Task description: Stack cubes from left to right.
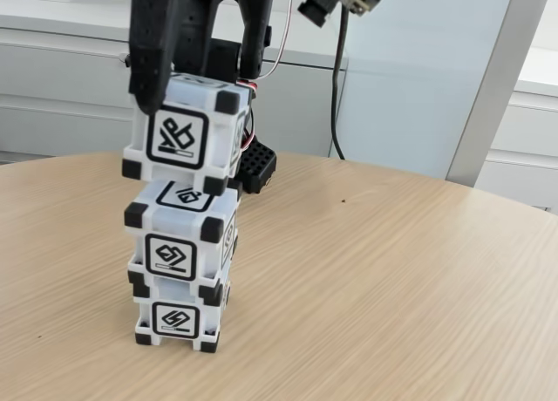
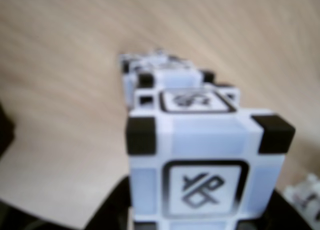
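The black two-finger gripper (image 1: pixel 187 96) is coming down from the top of the fixed view and is squeezing the top cube (image 1: pixel 185 135), a white and pale-blue plastic cube with black corner blocks and a black-framed sign on each face. One black finger (image 1: pixel 150 61) is lying down the cube's left side, and the other is reaching down behind its far right corner. The cube is tilting a little in the grip.

Right under the gripper, the middle cube (image 1: pixel 181 242) of the same kind is sitting on the bottom cube (image 1: pixel 179 316), and the two are making a small tower. The held cube is hanging just above the middle one, and I cannot tell if they are touching.

In the wrist view, the held cube (image 2: pixel 205 165) is looking big and close, with the two stacked cubes (image 2: pixel 165 77) blurry beyond it.

Behind the gripper, a black toothed block (image 1: pixel 257 167) is sitting low on the pale wooden table (image 1: pixel 392 288). Up to the gripper's right, a dark cable is hanging from a small black camera (image 1: pixel 336 2).
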Robot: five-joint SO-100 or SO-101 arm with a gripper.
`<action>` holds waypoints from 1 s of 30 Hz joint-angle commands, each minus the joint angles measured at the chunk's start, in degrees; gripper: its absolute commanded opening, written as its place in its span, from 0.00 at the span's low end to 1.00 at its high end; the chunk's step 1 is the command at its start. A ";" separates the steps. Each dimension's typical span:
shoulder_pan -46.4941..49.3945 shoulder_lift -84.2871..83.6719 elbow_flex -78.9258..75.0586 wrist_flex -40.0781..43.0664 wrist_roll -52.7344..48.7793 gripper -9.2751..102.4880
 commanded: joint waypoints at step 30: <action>-11.95 8.61 -2.90 0.18 -5.27 0.26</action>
